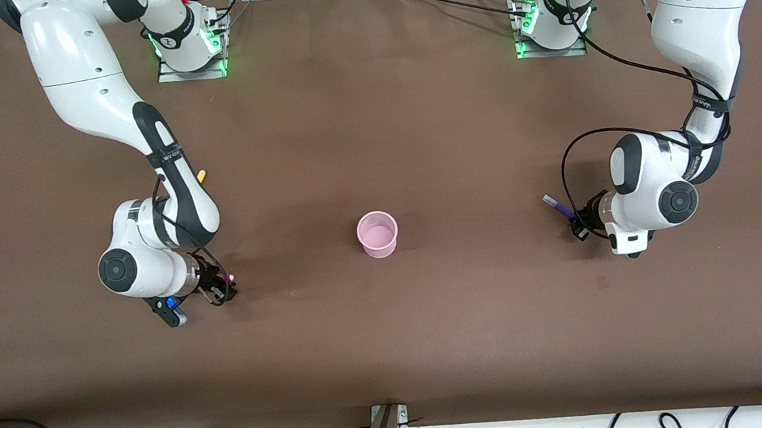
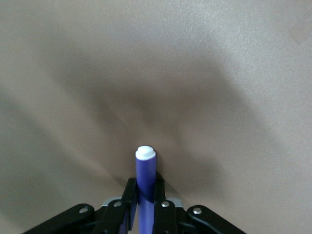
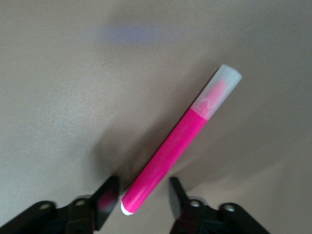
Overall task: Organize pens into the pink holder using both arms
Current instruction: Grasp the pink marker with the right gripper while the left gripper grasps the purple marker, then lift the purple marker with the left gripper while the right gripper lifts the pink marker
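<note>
Yellow pen (image 1: 201, 176) mostly hidden under right arm

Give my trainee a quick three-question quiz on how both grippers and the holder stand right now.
1. True or false: the left gripper is shut on the purple pen.
2. Which pen lies between the right gripper's open fingers?
3. Is any pen in the pink holder? A yes, B no.

Key:
1. True
2. The magenta-pink pen, lying on the table, not yet clamped.
3. B
</note>
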You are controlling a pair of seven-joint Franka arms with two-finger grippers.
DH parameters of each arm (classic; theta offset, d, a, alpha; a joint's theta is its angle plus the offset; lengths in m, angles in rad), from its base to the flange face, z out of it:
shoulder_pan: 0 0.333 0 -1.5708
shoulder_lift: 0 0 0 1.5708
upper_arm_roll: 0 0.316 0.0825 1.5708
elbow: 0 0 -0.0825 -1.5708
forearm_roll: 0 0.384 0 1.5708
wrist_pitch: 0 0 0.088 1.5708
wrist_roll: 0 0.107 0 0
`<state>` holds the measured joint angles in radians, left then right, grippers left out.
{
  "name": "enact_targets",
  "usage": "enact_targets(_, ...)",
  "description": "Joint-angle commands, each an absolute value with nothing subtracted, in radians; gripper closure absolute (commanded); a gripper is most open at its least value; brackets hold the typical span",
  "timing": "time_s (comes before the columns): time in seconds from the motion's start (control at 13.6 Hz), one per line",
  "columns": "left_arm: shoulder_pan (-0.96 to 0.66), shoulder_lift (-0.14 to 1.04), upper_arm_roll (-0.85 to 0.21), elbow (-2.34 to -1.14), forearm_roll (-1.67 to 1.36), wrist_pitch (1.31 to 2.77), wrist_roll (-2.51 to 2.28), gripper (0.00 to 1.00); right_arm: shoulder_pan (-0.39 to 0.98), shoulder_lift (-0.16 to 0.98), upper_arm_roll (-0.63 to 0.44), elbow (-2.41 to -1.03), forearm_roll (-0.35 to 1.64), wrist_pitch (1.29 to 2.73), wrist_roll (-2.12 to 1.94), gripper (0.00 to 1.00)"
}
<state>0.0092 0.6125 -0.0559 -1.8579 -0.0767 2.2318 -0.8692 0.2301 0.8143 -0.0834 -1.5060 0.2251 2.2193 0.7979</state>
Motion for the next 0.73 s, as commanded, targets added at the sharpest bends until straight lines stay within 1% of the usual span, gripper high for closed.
enact_targets(0.0,0.005,0.606,-0.051,-1.848,-0.095,2.223,-0.831,1.0,0.222,0.816,-0.083,-1.522,0.25,2.218,0.761,0.61)
enact_targets(0.15,0.009,0.592,-0.051,-1.81,-0.095,2.165,-0.831,1.0,0.224,0.815,-0.083,-1.52,0.25,2.208,0.758,0.62)
enact_targets(0.37,0.008,0.526,-0.063,-1.692,-0.144,1.99,-0.847,1.0,0.224,0.815,-0.083,-1.52,0.25,2.197,0.741,0.63)
enact_targets(0.51,0.003,0.477,-0.09,-1.655,-0.161,1.964,-0.924,1.0,0.227,0.815,-0.083,-1.52,0.252,2.195,0.741,0.69)
enact_targets(0.66,0.002,0.462,-0.158,-1.6,-0.161,1.963,-1.045,1.0,0.23,0.815,-0.081,-1.522,0.252,2.195,0.741,0.77)
